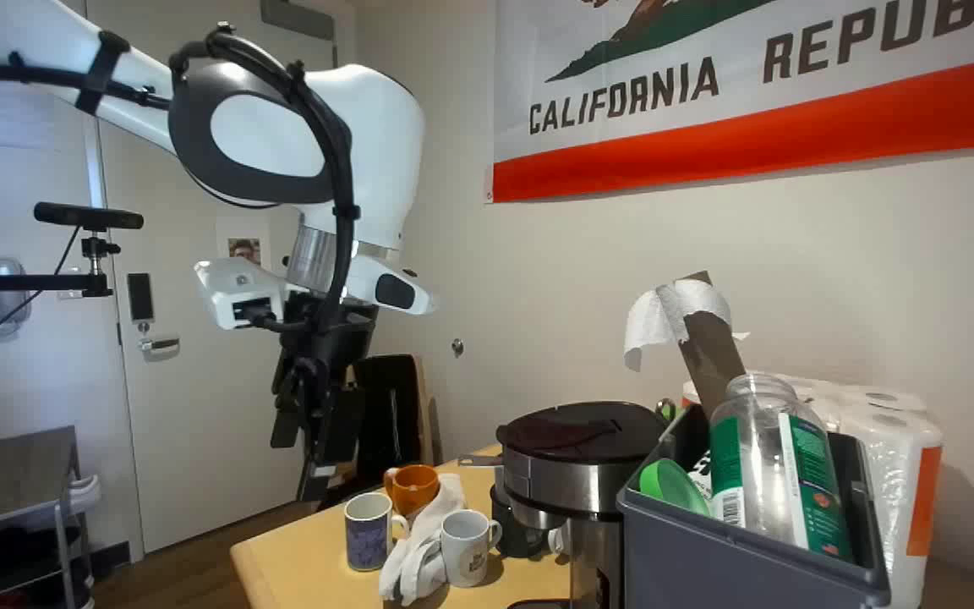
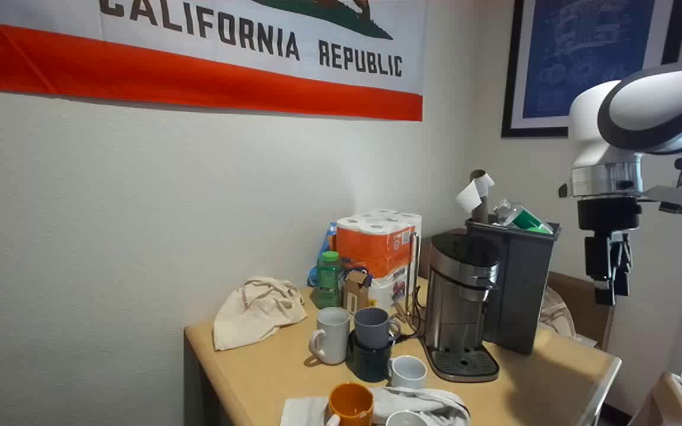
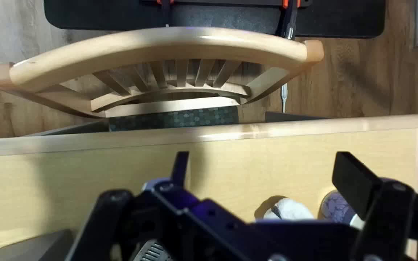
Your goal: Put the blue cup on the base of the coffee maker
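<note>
Wrist view: gripper (image 3: 262,163) nearest, jaws well apart, nothing between them; past it the bench (image 3: 85,174), its long edge, and a chair (image 3: 165,43) outside that edge. In both exterior views the gripper is clear of every cup. Orange cup (image 2: 351,404) stands toward the near edge in an exterior view. Beyond it, toward the right corner: coffee maker (image 2: 456,307), its flat base (image 2: 465,368) bearing no cup. About as far back, between that and the left edge: blue cup (image 2: 370,328) (greyish; taken as target), apparently stacked on a dark cup (image 2: 370,364). Farthest: paper-roll pack (image 2: 373,245) near the back edge.

Step in hand, judged: reach; grasp not yet made. Next move should bring the gripper across and down, fingers straddling the blue cup, then lift straight so the dark cup is not dragged.
</note>
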{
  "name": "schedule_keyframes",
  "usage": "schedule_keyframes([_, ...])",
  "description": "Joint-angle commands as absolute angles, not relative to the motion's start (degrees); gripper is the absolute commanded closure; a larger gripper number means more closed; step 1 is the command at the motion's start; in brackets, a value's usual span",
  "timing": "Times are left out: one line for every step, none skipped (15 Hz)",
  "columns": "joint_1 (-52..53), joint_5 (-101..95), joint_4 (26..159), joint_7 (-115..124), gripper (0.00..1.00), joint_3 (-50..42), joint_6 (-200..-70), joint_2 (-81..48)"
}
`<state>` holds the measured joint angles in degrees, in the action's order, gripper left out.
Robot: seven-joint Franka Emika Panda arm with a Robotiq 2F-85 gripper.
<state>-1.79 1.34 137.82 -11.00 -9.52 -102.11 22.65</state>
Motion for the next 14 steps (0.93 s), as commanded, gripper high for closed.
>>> schedule_keyframes([-2.68,1.63,137.75,-11.28,0.00,-8.72,-102.02,22.57])
schedule_keyframes([-2.68,1.62,137.75,-11.28,0.00,-8.72,-102.02,22.57])
schedule_keyframes([-2.68,1.62,137.75,-11.28,0.00,-8.72,-102.02,22.57])
schedule_keyframes([-2.69,1.63,137.75,-11.28,0.00,-8.72,-102.02,22.57])
schedule_keyframes([-2.69,1.63,137.75,-11.28,0.00,-8.72,-102.02,22.57])
schedule_keyframes([-2.69,1.63,137.75,-11.28,0.00,-8.72,-102.02,22.57])
schedule_keyframes([-2.69,1.63,137.75,-11.28,0.00,-8.72,-102.02,22.57])
schedule_keyframes([-2.69,1.63,137.75,-11.28,0.00,-8.72,-102.02,22.57])
schedule_keyframes([-2.69,1.63,137.75,-11.28,0.00,-8.72,-102.02,22.57])
schedule_keyframes([-2.68,1.63,137.75,-11.28,0.00,-8.72,-102.02,22.57])
schedule_keyframes([-2.40,1.93,137.93,-11.08,0.00,-8.47,-102.98,21.91])
schedule_keyframes([-2.09,2.17,138.15,-10.54,0.00,-8.02,-104.06,20.98])
schedule_keyframes([-1.84,2.56,138.30,-10.46,0.00,-7.75,-104.81,20.34])
schedule_keyframes([-1.34,3.33,138.61,-10.18,0.00,-7.16,-106.38,19.01])
